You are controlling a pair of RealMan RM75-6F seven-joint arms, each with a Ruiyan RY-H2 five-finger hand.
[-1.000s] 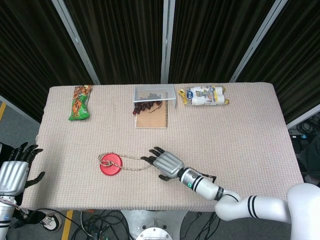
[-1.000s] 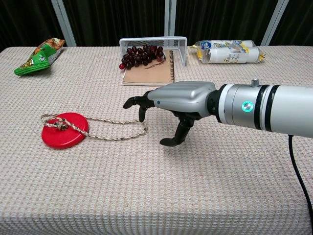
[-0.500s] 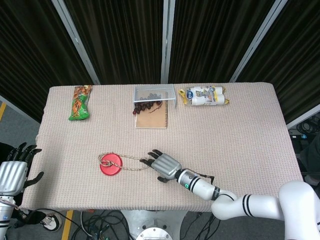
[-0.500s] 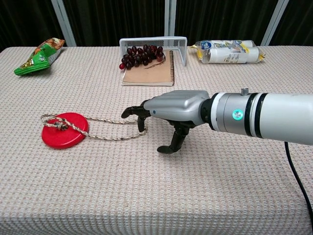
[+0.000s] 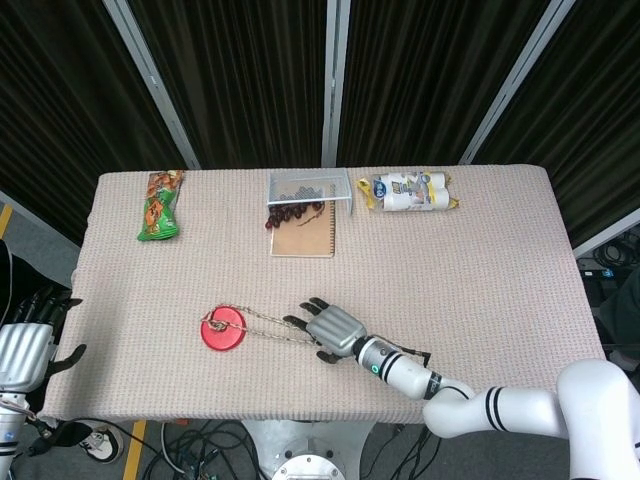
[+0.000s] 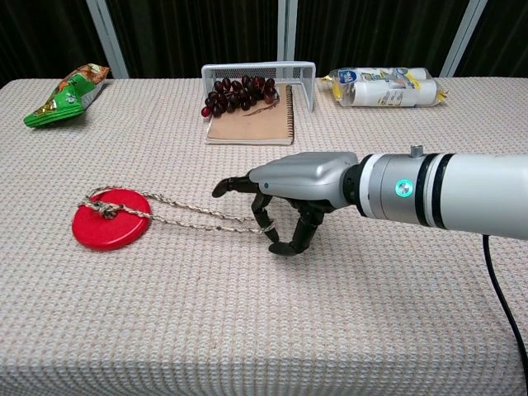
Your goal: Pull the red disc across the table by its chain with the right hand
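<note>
Right hand [image 6: 301, 186]: fingers [image 6: 266, 216] curled down, pinching the chain [image 6: 198, 212] at its near end. Chain runs nearly taut left to red disc [image 6: 110, 219], flat on desk [image 6: 247, 330], left of centre. Disc looks light; should slide. Chain limp, pulls only. Woven cloth may drag. Dark curtains behind. Left hand [image 5: 28, 340] empty, fingers spread, off the desk edge.

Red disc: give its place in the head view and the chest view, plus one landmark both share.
Head view: the red disc lies left of centre near the table's front edge, left of the right robot hand.
Chest view: the red disc sits at the left, its chain running right to the right robot hand.
Shared landmark: the brown notebook beyond it, with grapes on it.
</note>
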